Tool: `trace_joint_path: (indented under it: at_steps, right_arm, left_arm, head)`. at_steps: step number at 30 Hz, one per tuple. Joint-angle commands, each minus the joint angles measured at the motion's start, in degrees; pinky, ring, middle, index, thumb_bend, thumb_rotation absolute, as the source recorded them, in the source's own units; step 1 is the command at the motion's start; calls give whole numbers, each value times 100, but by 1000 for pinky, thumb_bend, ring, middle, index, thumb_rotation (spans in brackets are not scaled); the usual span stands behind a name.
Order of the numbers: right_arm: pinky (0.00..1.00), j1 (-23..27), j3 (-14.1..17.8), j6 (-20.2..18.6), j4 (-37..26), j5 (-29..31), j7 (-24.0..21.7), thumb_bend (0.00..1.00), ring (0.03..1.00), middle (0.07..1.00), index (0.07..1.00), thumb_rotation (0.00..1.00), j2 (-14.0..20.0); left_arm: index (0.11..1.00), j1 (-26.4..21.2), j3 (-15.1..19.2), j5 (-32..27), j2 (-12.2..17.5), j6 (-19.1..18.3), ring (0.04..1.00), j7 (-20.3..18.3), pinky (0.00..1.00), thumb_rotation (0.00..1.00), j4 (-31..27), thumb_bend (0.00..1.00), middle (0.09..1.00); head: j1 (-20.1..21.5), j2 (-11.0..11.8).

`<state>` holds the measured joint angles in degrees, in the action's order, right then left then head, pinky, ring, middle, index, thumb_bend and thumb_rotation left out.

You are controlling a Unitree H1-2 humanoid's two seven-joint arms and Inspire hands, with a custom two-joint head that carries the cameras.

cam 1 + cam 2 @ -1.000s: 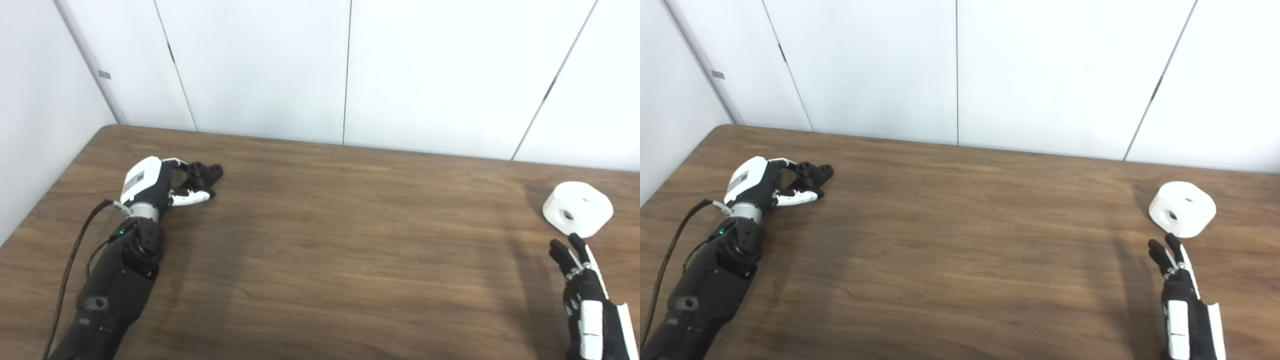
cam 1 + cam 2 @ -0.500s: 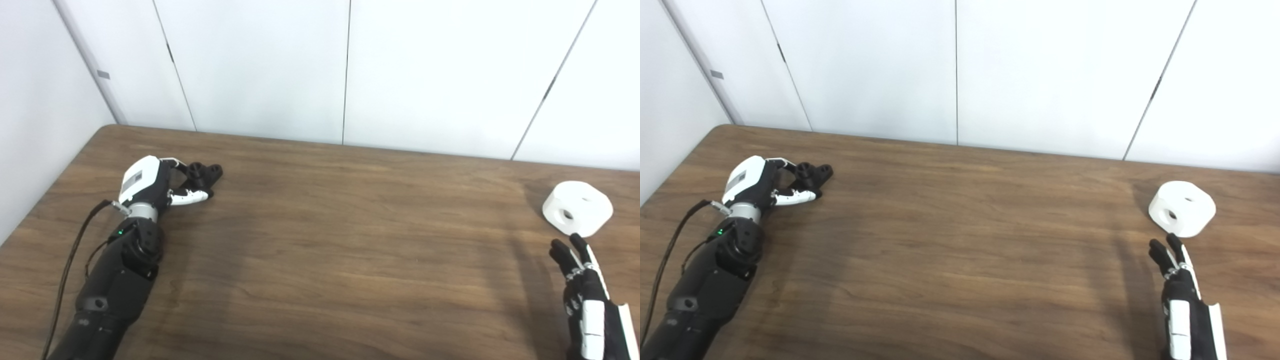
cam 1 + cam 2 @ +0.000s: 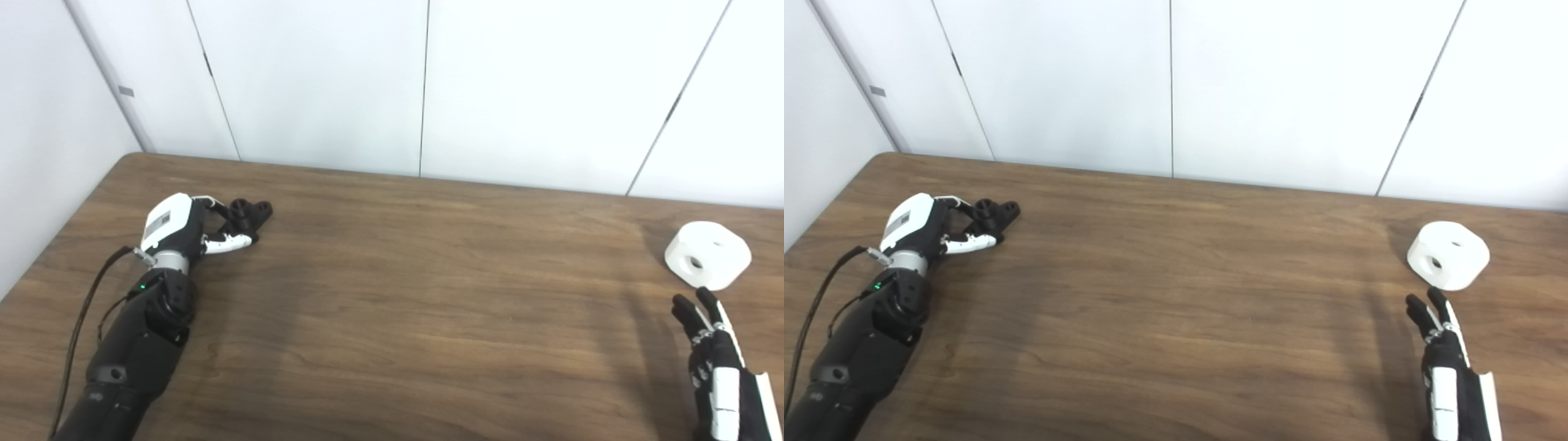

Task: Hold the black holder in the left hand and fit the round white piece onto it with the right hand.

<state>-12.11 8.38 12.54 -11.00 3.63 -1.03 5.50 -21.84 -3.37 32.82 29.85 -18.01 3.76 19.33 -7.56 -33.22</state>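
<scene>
Where the brown wood-grain table (image 3: 392,318) met the bottom edge, the black-and-white right hand (image 3: 713,361) rose at the near right corner, its fingers (image 3: 689,312) extended and slightly apart, holding nothing. Its fingertips pointed toward the far edge and stopped just short of the round white plastic piece (image 3: 708,255), a small gap of bare wood showing between them. That piece sat flat on the table near the right edge, with a round hole in its side wall facing the camera and another in its top.

Well apart from it, on the far left, the black forearm led up to the white-backed left hand (image 3: 184,228). That hand was curled around the near end of the small black holder (image 3: 248,214), thumb on the near side and fingers on the far side, though whether it gripped firmly or only cupped it could not be told. The holder's two round sockets stuck out past the fingertips, resting on the wood. Behind the table stood plain white wall panels (image 3: 318,79).
</scene>
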Motion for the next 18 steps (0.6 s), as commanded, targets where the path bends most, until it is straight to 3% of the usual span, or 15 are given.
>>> trace_joint_path:
  at_steps: [1,10,17,18]
  right_arm:
    - [1000,-658,-30,61,237,39,-29,472,920,883,951,1000,-72]
    - [1000,-665,-19,31,235,51,-45,464,922,888,954,1000,-51]
    - [1000,-667,-13,-16,211,11,-28,475,928,888,953,1000,-65]
    - [1000,-669,-14,-15,210,-3,-22,478,928,886,951,1000,-69]
  left_arm:
    - [642,-89,11,111,221,-54,930,48,998,232,-114,771,836]
    - [644,-62,-52,118,247,-151,928,46,1000,237,-113,773,839]
    - [592,-81,26,21,181,-151,934,78,1000,202,-123,760,835]
    - [542,-84,45,-2,170,-124,933,97,1000,138,-115,644,830]
  head:
    - [-2,-8]
    - [-15,-18]
    - [-7,-27]
    - [-4,-34]
